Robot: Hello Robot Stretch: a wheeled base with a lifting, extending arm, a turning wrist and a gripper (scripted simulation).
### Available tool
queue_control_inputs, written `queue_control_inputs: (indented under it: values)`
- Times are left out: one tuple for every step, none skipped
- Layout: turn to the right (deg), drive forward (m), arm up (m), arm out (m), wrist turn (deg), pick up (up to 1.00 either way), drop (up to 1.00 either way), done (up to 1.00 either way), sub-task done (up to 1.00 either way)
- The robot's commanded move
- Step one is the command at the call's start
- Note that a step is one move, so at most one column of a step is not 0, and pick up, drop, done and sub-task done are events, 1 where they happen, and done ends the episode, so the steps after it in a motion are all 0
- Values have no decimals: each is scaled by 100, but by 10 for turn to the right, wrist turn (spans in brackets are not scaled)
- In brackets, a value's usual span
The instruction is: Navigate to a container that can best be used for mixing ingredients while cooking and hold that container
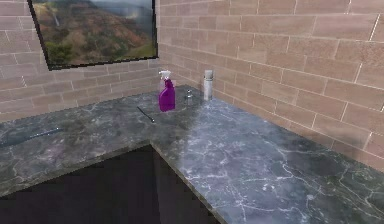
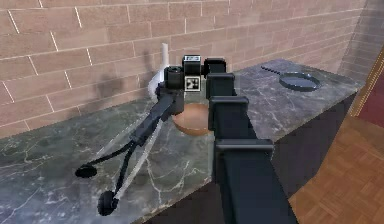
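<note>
A tan, rounded bowl [image 2: 192, 124] sits on the marble counter [image 2: 60, 150] behind the arm [image 2: 238, 150], its contents hidden. The gripper [image 2: 97, 188] holds nothing.

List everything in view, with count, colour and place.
veined marble counter: one, dark grey, along brick wall
purple spray bottle: one, purple, counter corner
slim capped bottle: one, pale grey, right of spray bottle
round bowl-like thing: one, tan, on counter, arm side view's middle
flat round pan: one, dark grey, arm side view's right
framed landscape picture: one, green-brown, on wall
square-bar arm: one, black, arm side view's bottom
hand: one, dark, over counter
</note>
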Motion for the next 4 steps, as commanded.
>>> queue_control_inputs:
  values:
    - [0, 0, 0, 0, 450, 0, 0, 0, 0]
    - [0, 0, 0, 0, 450, 0, 0, 0, 0]
    - [0, 0, 0, 0, 450, 0, 0, 0, 0]
    - [0, 0, 0, 0, 210, 0, 0, 0, 0]
